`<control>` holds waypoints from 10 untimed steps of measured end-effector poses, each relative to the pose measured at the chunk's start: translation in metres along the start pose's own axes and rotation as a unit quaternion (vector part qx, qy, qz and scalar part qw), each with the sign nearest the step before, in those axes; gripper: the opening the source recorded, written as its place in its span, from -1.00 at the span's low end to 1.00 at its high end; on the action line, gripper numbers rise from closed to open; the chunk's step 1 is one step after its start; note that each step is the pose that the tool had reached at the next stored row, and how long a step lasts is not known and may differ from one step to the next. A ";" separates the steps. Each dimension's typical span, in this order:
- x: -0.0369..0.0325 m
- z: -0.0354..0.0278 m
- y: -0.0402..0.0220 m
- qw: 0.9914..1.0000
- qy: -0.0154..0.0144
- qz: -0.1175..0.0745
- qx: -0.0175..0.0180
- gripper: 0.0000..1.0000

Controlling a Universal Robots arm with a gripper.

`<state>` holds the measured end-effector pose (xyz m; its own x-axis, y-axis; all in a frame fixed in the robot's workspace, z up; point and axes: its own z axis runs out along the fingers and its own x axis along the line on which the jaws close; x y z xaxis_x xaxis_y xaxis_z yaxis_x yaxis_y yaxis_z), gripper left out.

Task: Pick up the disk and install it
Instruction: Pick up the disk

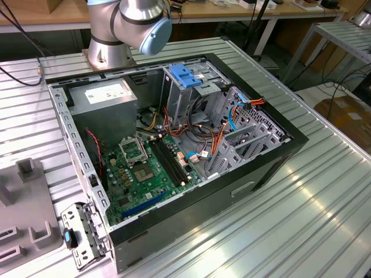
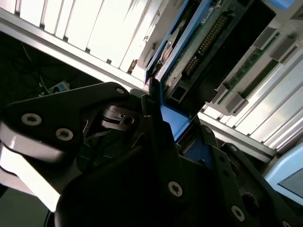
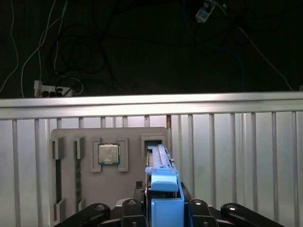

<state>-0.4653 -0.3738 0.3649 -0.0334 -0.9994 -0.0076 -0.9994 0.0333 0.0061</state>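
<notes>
In the first wrist view the disk [image 3: 162,176] is seen edge-on, a thin metal slab with blue plastic rails. My gripper [image 3: 163,208] is shut on it, with a black finger on either side. The disk's far end lines up with a slot in the grey tray [image 3: 132,135]; I cannot tell whether it touches. The second wrist view shows the disk [image 2: 203,40] from its green circuit-board side, its blue rail running into the gripper [image 2: 182,137]. The open computer case [image 1: 272,159] lies on the table, with a metal drive cage [image 1: 188,98] topped by a blue latch [image 1: 185,75].
On the grey tray are a processor chip [image 3: 108,154] and memory sticks [image 3: 57,175]. The case holds a grey power-supply box [image 1: 104,98], a green motherboard [image 1: 142,174] and loose cables [image 1: 206,139]. The arm's base [image 1: 110,49] stands behind the case. The table [image 1: 324,208] is ribbed metal.
</notes>
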 end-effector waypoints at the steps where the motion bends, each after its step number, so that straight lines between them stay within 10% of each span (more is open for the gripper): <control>1: 0.0000 -0.0028 0.0000 1.000 0.000 0.000 0.000 -0.26; 10: -0.0002 -0.0235 0.0001 1.000 0.000 0.000 0.000 -0.26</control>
<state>-0.4653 -0.3738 0.3884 -0.0334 -0.9994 -0.0077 -0.9994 0.0333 0.0061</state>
